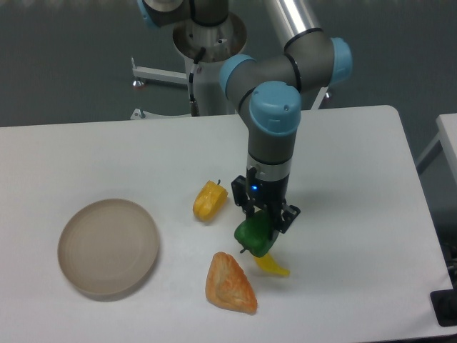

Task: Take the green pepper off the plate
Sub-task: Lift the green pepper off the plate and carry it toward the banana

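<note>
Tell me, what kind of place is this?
Probably a robot lab, not a kitchen. A robot arm bolted behind a plain white table has its end effector on a green pepper. Around it lie toy-like foods and an empty plate, set out for practice.

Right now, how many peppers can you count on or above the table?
2: a yellow pepper lying on the table, and the green pepper in the gripper, right of it.

White table [343,164] carries: beige plate [108,247] at left, yellow pepper [209,200] mid, orange pastry [229,284] & banana [272,265] nr front.
</note>
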